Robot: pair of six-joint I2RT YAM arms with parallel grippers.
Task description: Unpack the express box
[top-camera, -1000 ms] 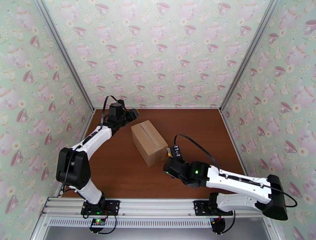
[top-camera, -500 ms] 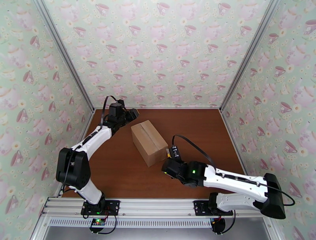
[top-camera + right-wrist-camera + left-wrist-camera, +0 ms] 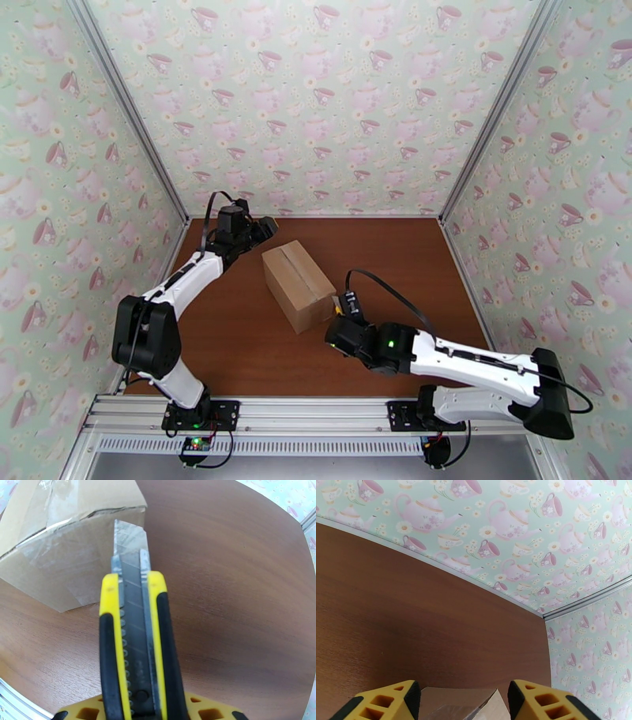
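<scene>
Table [image 3: 237,347]: brown wood top, walled on three sides.

Box [image 3: 299,284]: plain cardboard, sits mid-table, a bit left of centre and skewed, one end toward the far-left, the other toward the near-right. Top flaps lie flat and closed.

Left tool [image 3: 267,229]: hangs just beyond the far-left end of the box. Wrist view shows its fingers [image 3: 383,703] well apart with nothing between them, so wide and empty. A corner of the box sits low in the gap, not gripped.

Right tool [image 3: 338,322]: at the near-right end of the box, clamped on a yellow-and-black knife [image 3: 134,638].

Blade [image 3: 129,539]: extended, pointed at the end face of the box, tip up near the top edge. Can't tell if it touches the cardboard or is just short of it.

Tape [image 3: 59,559]: clear strip, runs over the top seam and down the end face. Looks whole, no cut visible.

Status, my read: early. Knife is in hand and lined up, and that's all that's done. Left to do: slit the tape along the seam, fold the flaps back, take out the contents. Nothing inside is visible yet.
</scene>
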